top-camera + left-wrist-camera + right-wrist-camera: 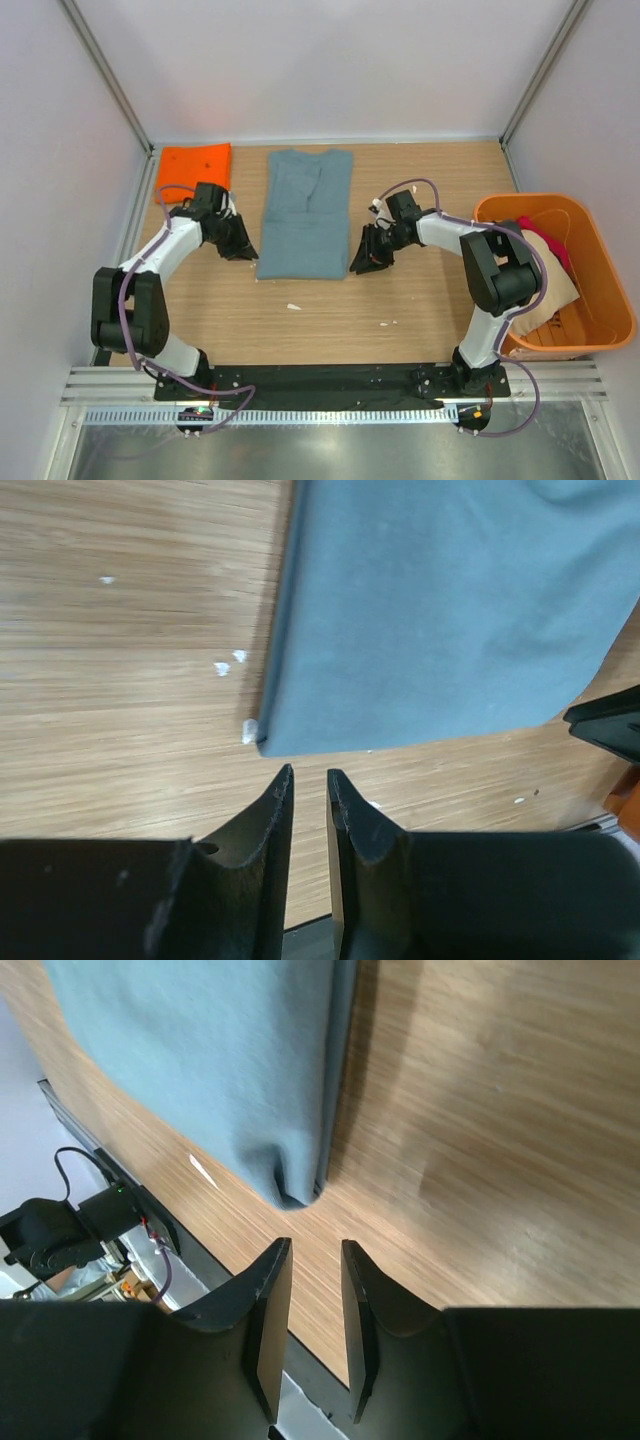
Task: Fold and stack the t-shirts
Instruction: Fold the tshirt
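Note:
A large grey-blue t-shirt (305, 215) lies flat mid-table, folded into a long strip with its collar at the far end. A folded orange t-shirt (195, 164) lies at the back left. My left gripper (241, 246) is just off the strip's near left corner, its jaws a little apart and empty. In the left wrist view, that gripper (310, 770) points at the shirt corner (440, 610). My right gripper (364, 262) is beside the near right corner, also slightly open and empty. The right wrist view shows that gripper (315, 1243) just short of the shirt (200, 1060).
An orange plastic tub (612, 328) stands at the right edge and holds a beige shirt (556, 287) and a red one (553, 246). Small white scraps (293, 306) lie on the wood in front of the shirt. Walls close the left, back and right sides.

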Robot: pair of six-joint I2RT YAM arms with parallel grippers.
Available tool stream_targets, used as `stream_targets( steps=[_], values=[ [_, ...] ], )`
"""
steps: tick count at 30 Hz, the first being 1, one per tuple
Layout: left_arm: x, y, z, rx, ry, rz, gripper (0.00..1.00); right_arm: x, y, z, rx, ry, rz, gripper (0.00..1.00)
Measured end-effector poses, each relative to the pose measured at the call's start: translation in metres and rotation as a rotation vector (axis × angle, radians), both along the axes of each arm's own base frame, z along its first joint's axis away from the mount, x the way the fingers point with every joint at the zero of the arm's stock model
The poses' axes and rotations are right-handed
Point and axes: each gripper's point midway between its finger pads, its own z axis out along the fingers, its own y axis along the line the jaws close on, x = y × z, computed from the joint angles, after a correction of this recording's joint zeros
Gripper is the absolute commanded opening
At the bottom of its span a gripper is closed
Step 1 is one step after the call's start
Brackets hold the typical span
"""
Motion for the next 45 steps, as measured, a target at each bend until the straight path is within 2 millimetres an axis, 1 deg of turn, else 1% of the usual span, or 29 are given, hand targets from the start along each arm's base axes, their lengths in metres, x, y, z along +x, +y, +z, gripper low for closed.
stream_targets(
  steps=[2,5,8,14,21,24,27,30,37,40,41,43,45],
  values=[
    [0.001,0.012,-0.003,-0.014,0.013,0.028,0.21,0.004,0.003,0.001,0.02,-0.015,0.005,0.33],
    [0.005,0.02,-0.003,-0.032,0.004,0.042,0.22,0.006,0.007,-0.002,0.041,-0.02,0.013,0.34],
    [0.008,0.017,-0.008,-0.06,0.008,0.031,0.24,0.007,0.009,-0.008,0.05,-0.008,0.017,0.34],
    [0.004,0.009,-0.03,-0.105,0.068,0.023,0.24,0.006,0.011,-0.017,0.059,0.019,0.021,0.33],
    [0.006,0.007,-0.035,-0.117,0.068,0.02,0.27,0.007,0.018,-0.018,0.101,0.021,0.034,0.33],
    [0.007,0.005,-0.041,-0.125,0.075,0.017,0.27,0.005,0.02,-0.021,0.112,0.032,0.04,0.32],
    [0.003,0.005,-0.048,-0.127,0.099,0.017,0.28,0.005,0.021,-0.021,0.12,0.035,0.043,0.31],
    [0.001,0.005,-0.051,-0.129,0.111,0.017,0.28,0.005,0.022,-0.021,0.128,0.036,0.046,0.28],
    [0.001,0.003,-0.052,-0.138,0.11,0.013,0.29,0.008,0.026,-0.018,0.15,0.037,0.036,0.23],
    [0.0,0.001,-0.054,-0.149,0.119,0.01,0.3,0.01,0.027,-0.017,0.159,0.033,0.033,0.18],
    [0.0,0.001,-0.055,-0.153,0.123,0.01,0.3,0.01,0.028,-0.016,0.161,0.033,0.032,0.13],
    [-0.002,-0.001,-0.058,-0.162,0.137,0.015,0.3,0.01,0.029,-0.016,0.165,0.036,0.03,0.1],
    [-0.005,-0.002,-0.062,-0.173,0.154,0.019,0.3,0.01,0.029,-0.015,0.166,0.038,0.028,0.04]
  ],
)
